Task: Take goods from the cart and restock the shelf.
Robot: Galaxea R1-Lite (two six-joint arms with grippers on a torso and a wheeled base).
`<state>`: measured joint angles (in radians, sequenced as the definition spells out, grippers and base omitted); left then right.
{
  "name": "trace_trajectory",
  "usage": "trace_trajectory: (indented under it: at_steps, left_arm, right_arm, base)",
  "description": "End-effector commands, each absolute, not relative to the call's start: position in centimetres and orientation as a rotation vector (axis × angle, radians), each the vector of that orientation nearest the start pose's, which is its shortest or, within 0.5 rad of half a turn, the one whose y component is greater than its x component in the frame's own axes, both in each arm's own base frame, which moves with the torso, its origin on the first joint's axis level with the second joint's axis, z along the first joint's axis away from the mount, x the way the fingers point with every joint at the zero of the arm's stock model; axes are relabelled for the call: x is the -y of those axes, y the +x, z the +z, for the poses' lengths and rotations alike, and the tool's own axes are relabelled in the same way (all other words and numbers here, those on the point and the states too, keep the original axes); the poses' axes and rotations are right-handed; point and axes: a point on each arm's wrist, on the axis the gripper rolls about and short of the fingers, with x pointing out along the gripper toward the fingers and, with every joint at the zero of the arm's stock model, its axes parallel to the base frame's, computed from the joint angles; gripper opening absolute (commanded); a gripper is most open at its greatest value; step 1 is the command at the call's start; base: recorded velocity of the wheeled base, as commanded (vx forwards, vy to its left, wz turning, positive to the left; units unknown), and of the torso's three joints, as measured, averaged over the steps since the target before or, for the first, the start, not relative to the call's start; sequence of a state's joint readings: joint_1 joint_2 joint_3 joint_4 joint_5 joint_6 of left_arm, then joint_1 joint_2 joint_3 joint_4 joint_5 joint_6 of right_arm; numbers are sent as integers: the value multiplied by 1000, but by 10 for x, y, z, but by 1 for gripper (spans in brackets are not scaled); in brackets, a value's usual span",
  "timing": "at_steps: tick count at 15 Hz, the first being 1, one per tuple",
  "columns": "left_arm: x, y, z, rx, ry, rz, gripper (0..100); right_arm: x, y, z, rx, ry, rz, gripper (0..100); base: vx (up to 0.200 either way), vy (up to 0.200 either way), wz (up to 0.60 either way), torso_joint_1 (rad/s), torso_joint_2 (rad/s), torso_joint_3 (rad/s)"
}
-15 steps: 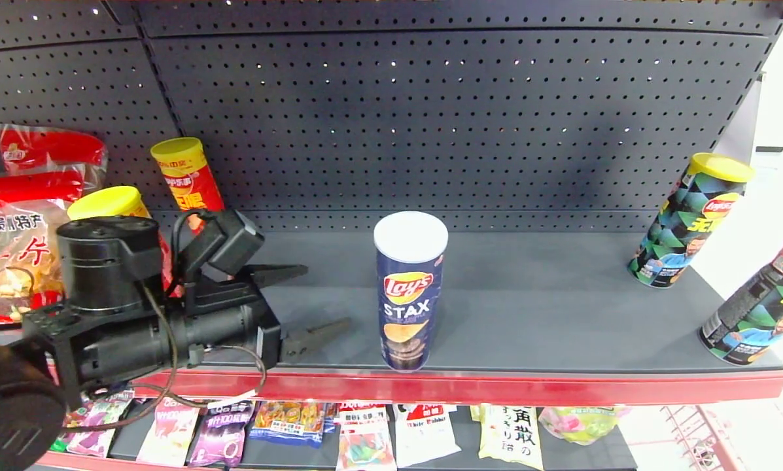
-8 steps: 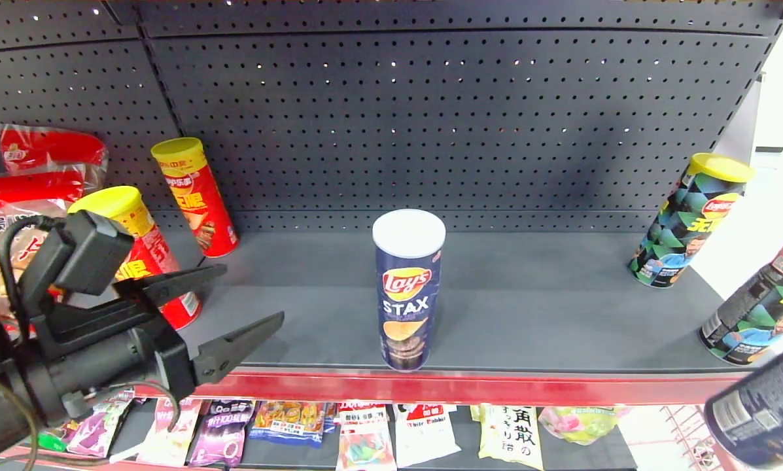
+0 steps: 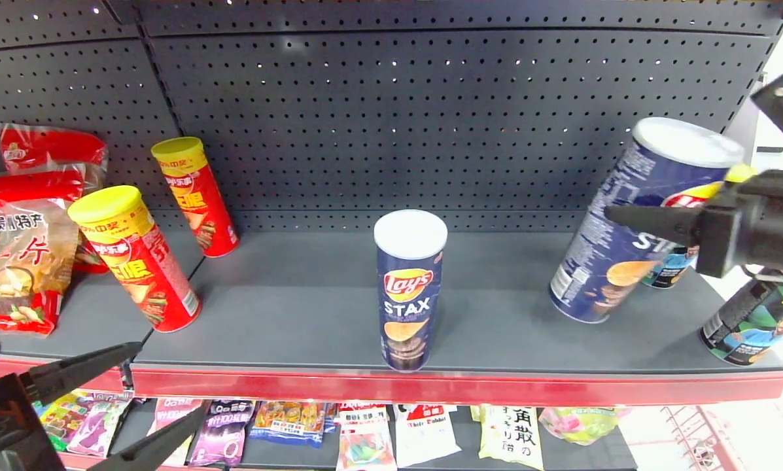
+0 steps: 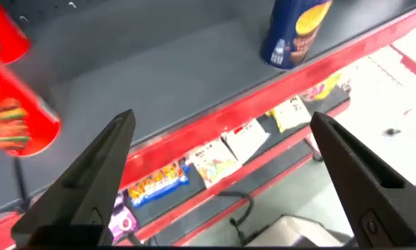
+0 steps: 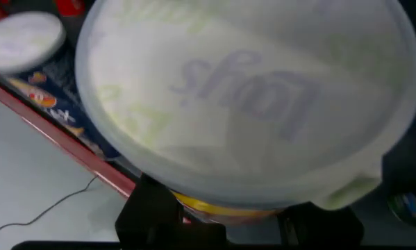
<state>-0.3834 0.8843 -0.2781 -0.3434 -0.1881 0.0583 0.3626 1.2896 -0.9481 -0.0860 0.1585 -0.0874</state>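
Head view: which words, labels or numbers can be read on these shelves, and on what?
Product print is not quoted here; it stands on:
Standing blue can: logo, large white word, legible.
Held blue can: same design, partly covered.
Red cans: yellow characters.
Red bags: large characters.
Black-green can: yellow print, cut off.
Lower-shelf packets: mostly too small.

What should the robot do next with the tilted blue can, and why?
Probably straighten the held can and lower it onto the shelf. The right end effector grips it tilted, over bare shelf to the right of the standing blue can, so there looks to be room to set it down there.
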Motion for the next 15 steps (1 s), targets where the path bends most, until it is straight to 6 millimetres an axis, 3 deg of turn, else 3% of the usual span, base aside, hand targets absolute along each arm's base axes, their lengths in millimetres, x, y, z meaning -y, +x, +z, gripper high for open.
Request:
trace_trajectory:
  at_steps: [1,6,7,10,15]
  left_arm:
    - [29,62,169,-192,81,-552,100]
    - [23,50,165,-222,95,-512,100]
    - [23,50,165,-221,99,-498,100]
    - [22,49,165,-216,100,-492,100]
    - [20,46,164,-207,103,-460,100]
  right_arm:
    - [-116,248,258,-330,-133,592,0]
    - [-145,287,252,-342,-137,627,0]
    - [-161,297,247,-346,-146,656,0]
    - [-183,314,238,-319,-147,697,0]
    - [-201,335,224,-304,-153,712,0]
  base:
    - [0,0,0,0,0,0]
    - [0,0,0,0,0,0]
    - [0,0,0,0,0,0]
    - [0,0,0,0,0,0]
    - [0,0,0,0,0,0]
